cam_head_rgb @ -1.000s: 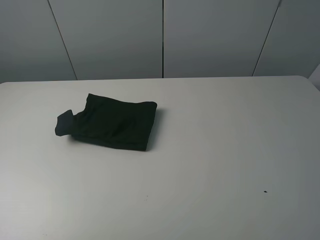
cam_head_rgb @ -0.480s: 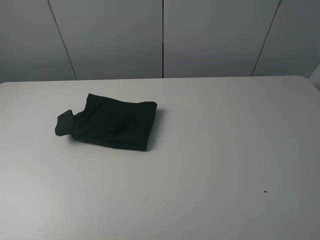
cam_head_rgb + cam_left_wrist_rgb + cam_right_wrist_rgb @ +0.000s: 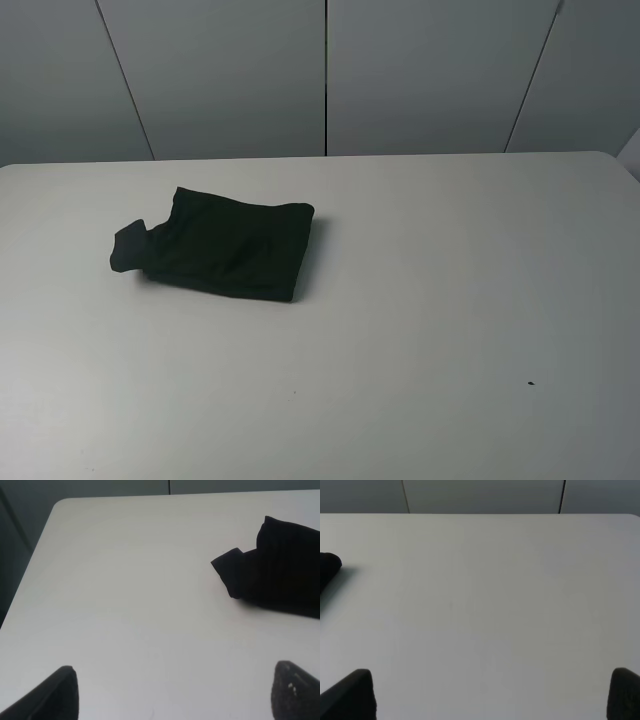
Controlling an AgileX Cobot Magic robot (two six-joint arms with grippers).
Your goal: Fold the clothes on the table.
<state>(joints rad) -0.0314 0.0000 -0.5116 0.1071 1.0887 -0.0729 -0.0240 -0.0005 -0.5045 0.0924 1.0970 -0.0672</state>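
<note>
Judging progress: I read the shirt (image 3: 215, 247) as already folded into a compact black packet; one small flap pokes out at its left end, so a last tuck may be all that is left.
Left gripper (image 3: 172, 692): spread wide, empty, hanging over bare table (image 3: 125, 580); I see only the two fingertips.
Shirt from left gripper: ahead of it and off toward the right-hand finger, well apart, nothing touching.
Right gripper (image 3: 492, 695): also spread wide and empty.
Shirt from right gripper: far off toward my left; only a dark corner shows at the frame edge.
</note>
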